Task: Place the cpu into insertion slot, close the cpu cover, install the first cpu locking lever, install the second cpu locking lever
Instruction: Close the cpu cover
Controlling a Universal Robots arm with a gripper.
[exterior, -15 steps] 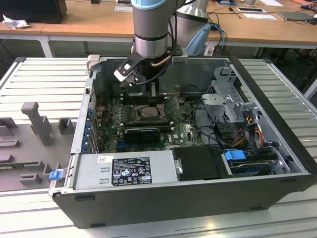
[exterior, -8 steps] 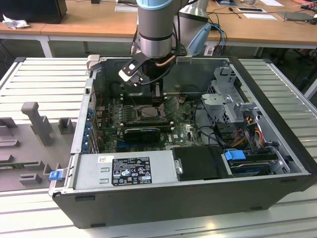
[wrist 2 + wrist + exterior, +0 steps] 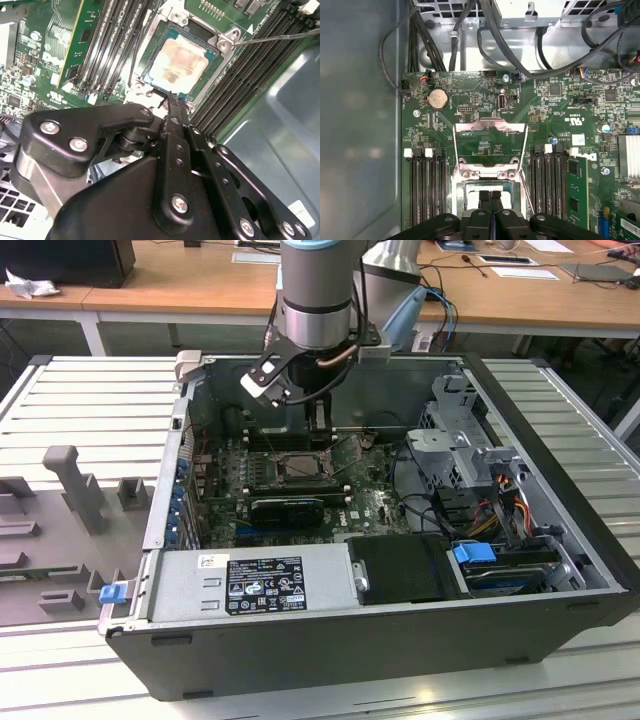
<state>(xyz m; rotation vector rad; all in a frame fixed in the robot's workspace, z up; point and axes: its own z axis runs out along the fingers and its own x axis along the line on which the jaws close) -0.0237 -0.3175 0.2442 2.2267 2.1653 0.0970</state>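
1. In the exterior view the gripper (image 3: 320, 428) reaches down into the open computer case (image 3: 350, 660), which lies on the ribbed grey counter (image 3: 80, 390). Its tips hang just above the insertion slot (image 3: 300, 466) on the motherboard (image 3: 370, 505).
2. In the second wrist view the cpu (image 3: 175, 64) lies flat in the slot with its pale metal face up and uncovered. The fingers (image 3: 169, 125) are pressed together and grip nothing, their tips just beside the slot's near edge. A thin wire lever (image 3: 280, 36) juts away from a corner of the slot, unlatched.
3. In the first wrist view the cpu cover (image 3: 490, 126) is swung open off the slot, the board showing through its cut-out centre. A thin bar of its frame runs along each side of it. How steeply it stands I cannot tell.
4. Judgement: the placing looks done, and closing the cover is the step in hand. That calls for the closed tips to meet the cover's free edge and push it over its hinge onto the chip, clear of both levers.
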